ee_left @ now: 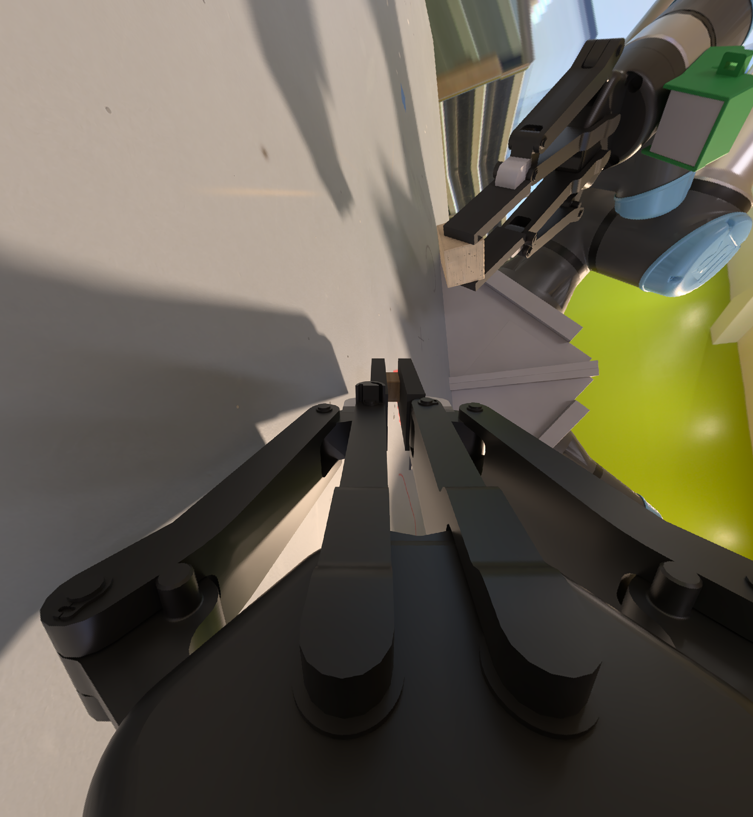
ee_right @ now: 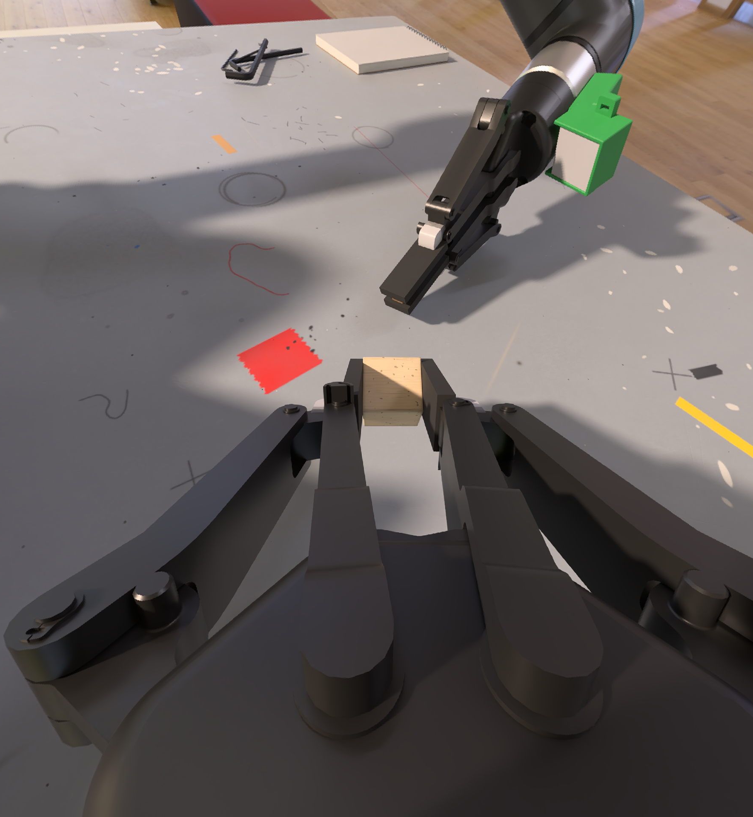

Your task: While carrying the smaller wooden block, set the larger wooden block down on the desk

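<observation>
The right gripper (ee_right: 392,391) is clamped on the larger wooden block (ee_right: 391,389), both fingers flat against its sides, above the grey desk (ee_right: 100,309). At 1 o'clock from it in the right wrist view, the left gripper (ee_right: 399,300) is nearly closed, pinching the smaller wooden block (ee_left: 393,385) at its fingertips, low over the desk. A red patch (ee_right: 279,360) lies at 10 o'clock of the larger block.

My black right claw (ee_right: 392,391) grips a pale, dark-speckled wooden block (ee_right: 391,389). Left of it, red tape (ee_right: 279,360) marks my grey desk (ee_right: 100,274). The other block (ee_left: 393,385) seems tan.
</observation>
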Motion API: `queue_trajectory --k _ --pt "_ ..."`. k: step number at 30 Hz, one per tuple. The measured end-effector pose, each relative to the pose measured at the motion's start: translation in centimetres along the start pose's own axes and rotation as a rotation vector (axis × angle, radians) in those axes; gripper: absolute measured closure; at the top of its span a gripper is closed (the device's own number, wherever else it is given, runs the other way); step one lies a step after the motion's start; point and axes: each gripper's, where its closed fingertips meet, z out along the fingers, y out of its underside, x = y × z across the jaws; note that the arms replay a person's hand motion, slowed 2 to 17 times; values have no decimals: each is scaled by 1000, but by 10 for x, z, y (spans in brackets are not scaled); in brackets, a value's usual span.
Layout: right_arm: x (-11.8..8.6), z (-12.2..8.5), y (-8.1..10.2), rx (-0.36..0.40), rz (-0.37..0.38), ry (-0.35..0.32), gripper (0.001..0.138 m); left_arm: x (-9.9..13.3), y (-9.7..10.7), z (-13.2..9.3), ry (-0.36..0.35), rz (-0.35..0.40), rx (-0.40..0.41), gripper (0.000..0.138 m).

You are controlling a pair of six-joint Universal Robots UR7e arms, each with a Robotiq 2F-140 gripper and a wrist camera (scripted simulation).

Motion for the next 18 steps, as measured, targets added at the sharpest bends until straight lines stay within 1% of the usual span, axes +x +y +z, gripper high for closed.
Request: queue_trajectory --k 18 --pt "-1 -1 3 -11 1 -2 106 0 -1 0 4 -6 4 130"
